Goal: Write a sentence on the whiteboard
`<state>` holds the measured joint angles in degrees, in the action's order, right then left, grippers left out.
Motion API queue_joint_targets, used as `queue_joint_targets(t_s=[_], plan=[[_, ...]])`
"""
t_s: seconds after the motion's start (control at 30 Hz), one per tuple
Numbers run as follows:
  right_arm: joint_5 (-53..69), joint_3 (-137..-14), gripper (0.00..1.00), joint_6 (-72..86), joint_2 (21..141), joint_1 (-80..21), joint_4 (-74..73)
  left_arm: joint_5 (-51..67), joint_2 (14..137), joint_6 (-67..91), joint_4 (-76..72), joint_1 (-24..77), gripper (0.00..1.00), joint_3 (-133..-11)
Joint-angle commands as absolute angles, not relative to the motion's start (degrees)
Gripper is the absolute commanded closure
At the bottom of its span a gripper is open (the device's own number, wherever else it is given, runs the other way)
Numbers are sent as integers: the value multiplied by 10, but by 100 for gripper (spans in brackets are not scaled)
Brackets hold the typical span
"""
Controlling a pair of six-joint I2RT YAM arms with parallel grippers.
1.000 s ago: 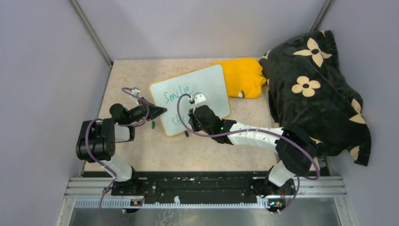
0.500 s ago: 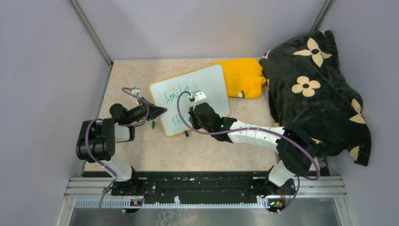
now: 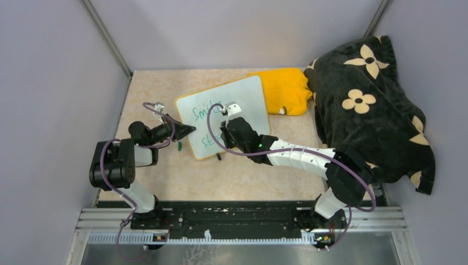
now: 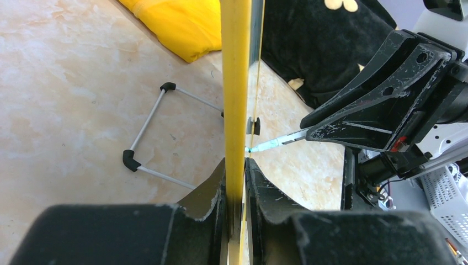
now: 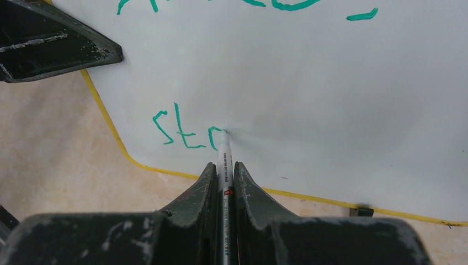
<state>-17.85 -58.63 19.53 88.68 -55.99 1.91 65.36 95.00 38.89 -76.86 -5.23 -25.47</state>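
A glossy white rectangular whiteboard with a thin yellow rim (image 3: 249, 95) rests on the beige marbled counter (image 3: 243, 179), well in from every edge but the far one. The left jaws pinch the yellow rim at the board's left edge (the left wrist view sees that rim edge-on). The right jaws, over the board's lower half, are clamped on a slim white marker (image 5: 223, 165). Its tip touches the board at the end of the green handwritten sentence (image 5: 185, 131), which reads "Smile" above and "st" plus a half-formed letter below. A folded yellow cloth (image 3: 287, 91) lies just beside the board's far right corner, and a black blanket with cream flowers (image 3: 370, 105) is heaped further right.
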Motion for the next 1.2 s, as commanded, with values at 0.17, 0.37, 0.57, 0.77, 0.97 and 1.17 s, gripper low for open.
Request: queue_joint_targets(t_s=[0.17,0.37,0.57,0.77,0.97,1.17], plan=[[-205,-603,100,189,885,-545,48,667,940,380,-773,-46,80,-265],[-200,-581,100,197,879,-546,52,667,940,381,-773,-46,80,-265],[-196,-566,100,202,875,-546,53,667,940,380,-773,-46,80,-264],[-194,-558,100,204,871,-546,54,667,940,379,-772,-46,80,-265],[-195,-553,100,205,869,-546,50,667,941,379,-771,-46,80,-265],[-192,-554,100,205,856,-546,48,667,941,379,-771,-46,80,-265]])
